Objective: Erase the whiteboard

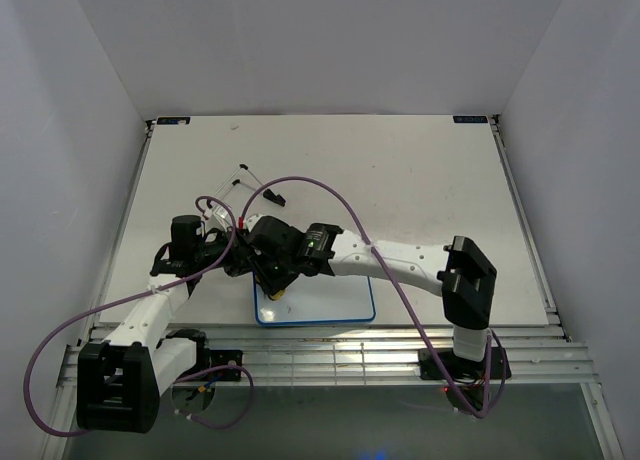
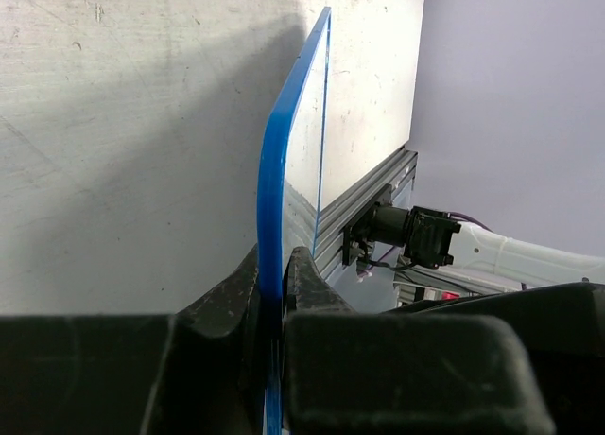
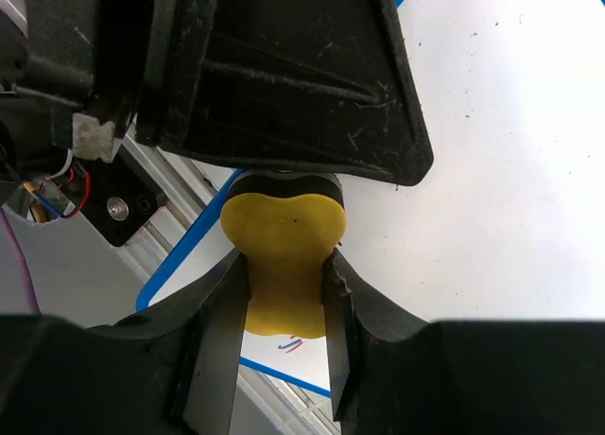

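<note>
Wiping is the step in hand, by my read. Board is held face up above the near edge of the surface, a bit left of middle. L claw is closed on the board's blue frame at its left side, holding it up. R claw is closed on the yellow eraser, which sits on the board close to its left edge. Most of the white face looks clean. A scrap of red/blue ink shows just under the eraser, so prob. nearly done. To do it well: eraser flat, firm even pressure, short overlapping strokes over that scrap, w/o running off the frame. L claw needs a tight hold so the board doesn't slide or tip. Arms are v. close together, so watch for R wrist knocking L claw.
</note>
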Controlling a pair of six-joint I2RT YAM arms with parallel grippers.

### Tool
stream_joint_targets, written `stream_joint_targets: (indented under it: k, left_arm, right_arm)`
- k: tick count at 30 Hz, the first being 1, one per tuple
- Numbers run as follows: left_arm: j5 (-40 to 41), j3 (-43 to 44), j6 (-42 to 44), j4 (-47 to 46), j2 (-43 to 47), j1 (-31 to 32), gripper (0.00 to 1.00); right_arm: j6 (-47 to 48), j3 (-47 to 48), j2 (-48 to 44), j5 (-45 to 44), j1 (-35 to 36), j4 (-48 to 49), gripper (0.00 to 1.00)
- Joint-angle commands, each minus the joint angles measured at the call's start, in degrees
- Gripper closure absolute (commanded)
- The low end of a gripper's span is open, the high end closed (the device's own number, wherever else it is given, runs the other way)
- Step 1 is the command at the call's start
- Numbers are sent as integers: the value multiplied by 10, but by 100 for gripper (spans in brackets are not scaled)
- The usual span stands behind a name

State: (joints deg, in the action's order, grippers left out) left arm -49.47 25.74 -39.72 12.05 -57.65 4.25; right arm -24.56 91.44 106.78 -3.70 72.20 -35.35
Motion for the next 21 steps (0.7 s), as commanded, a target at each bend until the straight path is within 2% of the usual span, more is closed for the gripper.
stream_joint_targets:
  k: [1,13,17,21]
  left_arm:
    - [19,14,17,-30,22,11,100]
    - [29,18,18,-23,17,11,100]
    - [32,19,19,-22,17,11,100]
    - [28,19,19,-22,15,11,100]
  right_arm:
    - [17,-55,11,12,22,54,92]
    - [7,-113,-11,2,74,66,92]
    - [-12,-159,-37,-23,75,83,92]
    - [-53,-256,-68,-62,58,109,92]
